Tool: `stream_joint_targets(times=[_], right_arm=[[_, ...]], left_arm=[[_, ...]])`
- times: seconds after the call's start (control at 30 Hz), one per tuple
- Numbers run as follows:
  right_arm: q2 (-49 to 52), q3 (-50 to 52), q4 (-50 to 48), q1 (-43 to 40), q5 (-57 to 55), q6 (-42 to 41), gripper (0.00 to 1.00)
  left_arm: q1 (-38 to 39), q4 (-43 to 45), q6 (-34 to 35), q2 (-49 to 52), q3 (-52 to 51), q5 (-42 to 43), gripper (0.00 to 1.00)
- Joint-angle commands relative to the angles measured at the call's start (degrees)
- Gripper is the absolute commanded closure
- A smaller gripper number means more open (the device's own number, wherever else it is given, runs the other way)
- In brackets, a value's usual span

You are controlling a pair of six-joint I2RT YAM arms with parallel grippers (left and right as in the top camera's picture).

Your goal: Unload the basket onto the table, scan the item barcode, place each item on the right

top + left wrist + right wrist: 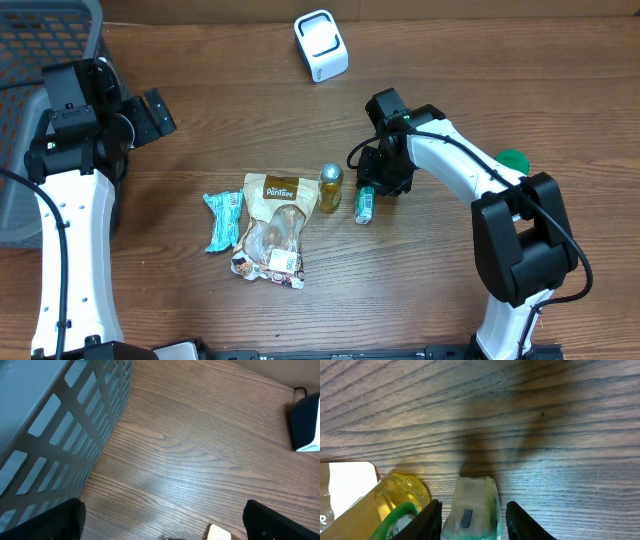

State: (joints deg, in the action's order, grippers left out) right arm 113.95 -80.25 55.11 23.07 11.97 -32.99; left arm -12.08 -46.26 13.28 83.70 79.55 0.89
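At the middle of the table (pixel 440 290), your right claw (pixel 473 521) stands low over a small green-and-white packet (pixel 472 497), one finger on each side of it and close against its edges. You cannot tell from these views whether the fingers press it or only straddle it. The packet lies flat on the wood, just beside a yellow bottle (pixel 330 187), which touches a brown pouch (pixel 275 228); a teal wrapper (pixel 223 220) lies beside the pouch. The white scanner (pixel 321 45) sits well apart, near the far edge. On your left, the left claw (pixel 158 112) hangs wide and empty near the grey basket (pixel 40 45).
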Motion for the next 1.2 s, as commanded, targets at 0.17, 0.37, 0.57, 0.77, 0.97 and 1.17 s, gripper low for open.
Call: stream_joint_targets(times=[0.17, 0.37, 0.57, 0.77, 0.97, 1.17], right_arm=[[-0.8, 0.2, -0.4, 0.2, -0.3, 0.0, 0.62], [-0.8, 0.2, -0.4, 0.2, -0.3, 0.0, 0.52], [-0.8, 0.2, -0.5, 1.0, 0.3, 0.0, 0.46], [-0.8, 0.2, -0.6, 1.2, 0.1, 0.0, 0.77], [-0.8, 0.2, 0.2, 0.6, 0.1, 0.0, 0.89], [-0.8, -0.8, 6.1, -2.2, -4.8, 0.0, 0.96]], left_arm=[[0.1, 0.0, -1.1, -0.3, 1.3, 0.0, 0.00], [0.1, 0.0, -1.1, -0.3, 1.3, 0.0, 0.00], [0.1, 0.0, -1.1, -0.3, 1.3, 0.0, 0.01], [0.1, 0.0, -1.1, -0.3, 1.3, 0.0, 0.01], [0.1, 0.0, -1.1, -0.3, 1.3, 0.0, 0.01], [0.1, 0.0, -1.1, -0.3, 1.3, 0.0, 0.01]])
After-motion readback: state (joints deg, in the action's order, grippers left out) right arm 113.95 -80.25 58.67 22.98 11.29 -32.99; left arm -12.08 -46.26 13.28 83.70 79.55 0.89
